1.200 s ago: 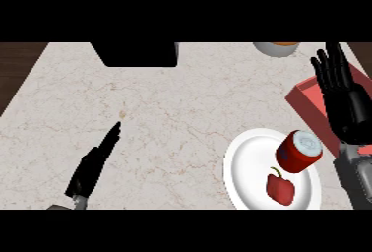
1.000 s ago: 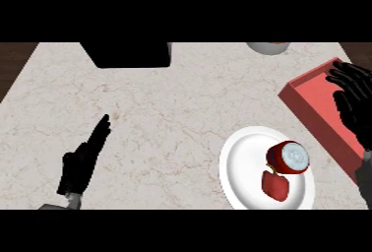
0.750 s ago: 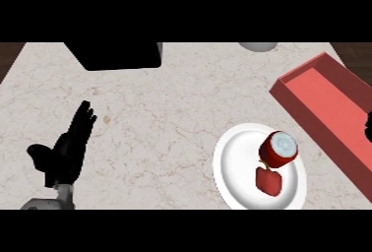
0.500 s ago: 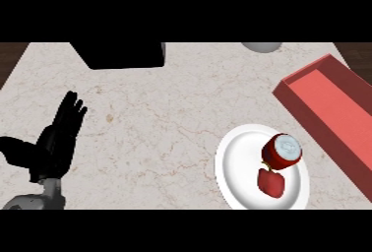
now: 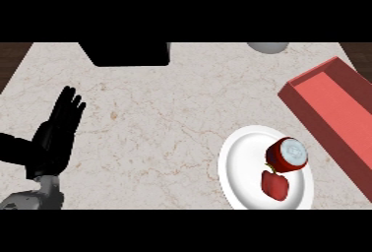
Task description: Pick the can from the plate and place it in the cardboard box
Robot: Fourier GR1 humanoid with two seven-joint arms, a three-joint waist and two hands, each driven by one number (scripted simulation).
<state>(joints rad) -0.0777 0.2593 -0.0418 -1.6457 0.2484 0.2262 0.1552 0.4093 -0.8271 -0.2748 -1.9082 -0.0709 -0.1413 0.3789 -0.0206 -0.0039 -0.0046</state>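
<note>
Can (image 5: 288,154) sits upright on the white plate (image 5: 240,167), untouched, red bell pepper just beside it. My left hand (image 5: 56,135) rests flat with fingers straight, holding nothing; right hand is out of view. Red box (image 5: 335,115) is close, so I judge a reach could knock the pepper or clip the box wall.

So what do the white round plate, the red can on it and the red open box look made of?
White round plate: smooth and glossy, probably ceramic. Red can: pale silvery lid, likely metal. Red open box: flat matte walls, plausibly cardboard.
</note>
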